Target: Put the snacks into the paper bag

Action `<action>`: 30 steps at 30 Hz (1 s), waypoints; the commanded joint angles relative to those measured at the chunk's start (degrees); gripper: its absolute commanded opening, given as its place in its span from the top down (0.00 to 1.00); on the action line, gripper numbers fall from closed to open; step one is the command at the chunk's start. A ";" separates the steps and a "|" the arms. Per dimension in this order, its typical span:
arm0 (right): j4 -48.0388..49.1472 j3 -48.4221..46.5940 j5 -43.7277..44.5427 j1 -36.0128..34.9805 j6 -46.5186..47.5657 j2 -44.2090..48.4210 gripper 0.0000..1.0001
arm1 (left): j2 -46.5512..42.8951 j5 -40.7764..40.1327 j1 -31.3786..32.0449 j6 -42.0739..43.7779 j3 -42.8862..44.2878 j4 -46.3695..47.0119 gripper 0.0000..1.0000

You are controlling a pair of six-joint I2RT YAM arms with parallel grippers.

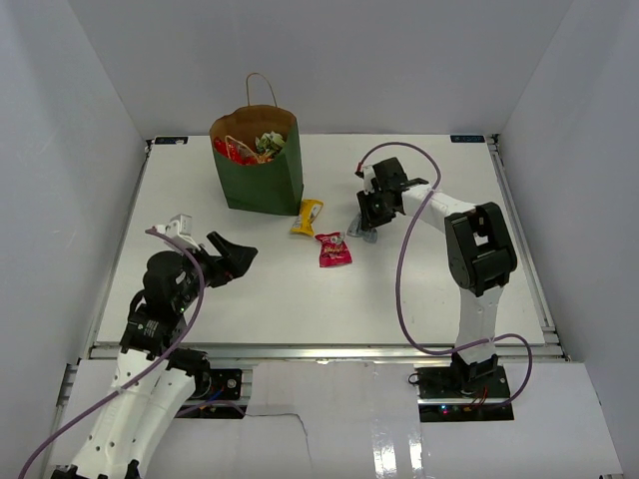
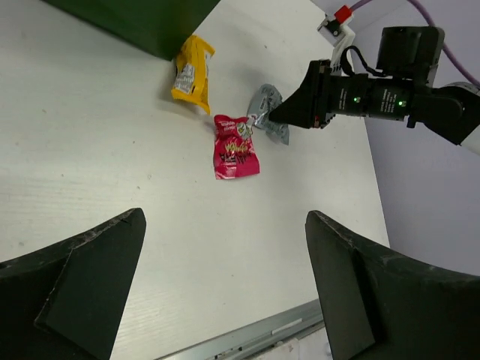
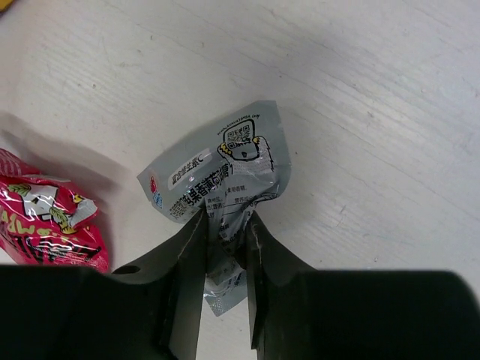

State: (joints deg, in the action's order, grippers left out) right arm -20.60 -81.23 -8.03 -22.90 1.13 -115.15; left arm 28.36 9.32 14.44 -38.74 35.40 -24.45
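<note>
- Top external view puts the left end effector (image 2: 225, 217) high over the bench (image 1: 449, 289), released, its fingers spread wide around nothing. I judge it should wait there, out of the bag's way.
- The paper bag (image 1: 258, 180) stands upright, far off to the right end effector's left, its mouth open and several snacks (image 1: 250, 148) already inside.
- A yellow packet (image 1: 308, 217) lies by the foot of the bag. A pink packet (image 1: 333, 248) lies just left of the right end effector.
- The right end effector (image 3: 226, 221) is clenched on the silver packet (image 3: 225, 176), pinching its crumpled middle.
- To do this step well, lift straight up until the packet clears the bag's top, then carry it smoothly. Such a pinch may slip. Let go only once it is over the opening.
</note>
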 commanded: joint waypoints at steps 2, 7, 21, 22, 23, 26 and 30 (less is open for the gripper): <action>1.44 -2.17 -1.90 0.40 4.14 2.91 0.85 | -1.03 2.80 -0.02 -3.97 -2.17 0.72 0.02; 4.43 -6.21 -10.05 0.48 12.65 9.68 0.92 | -0.24 4.21 -0.02 -3.45 -5.24 1.42 0.02; 24.54 -38.55 -7.03 -11.63 12.67 1.89 0.92 | 0.73 5.18 -0.11 -2.66 -9.30 2.74 0.02; 26.21 -39.87 -5.43 -12.43 12.93 0.56 0.92 | 0.82 5.27 -0.02 -2.66 -9.12 2.74 0.02; 27.88 -41.88 -4.20 -14.00 13.28 -1.89 0.92 | 0.82 5.27 -0.11 -2.48 -9.03 2.74 0.02; 33.68 -45.84 0.72 -16.12 13.64 -6.90 0.92 | 0.47 5.53 -0.11 -2.65 -8.94 2.74 0.02; 36.50 -49.89 2.32 -17.79 14.43 -12.11 0.88 | 0.47 6.67 -0.11 -3.80 -9.56 3.53 0.02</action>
State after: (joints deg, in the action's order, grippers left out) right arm 10.31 -127.74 -10.85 -40.73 14.37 -124.42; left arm 29.12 14.39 14.44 -41.85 26.15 -22.63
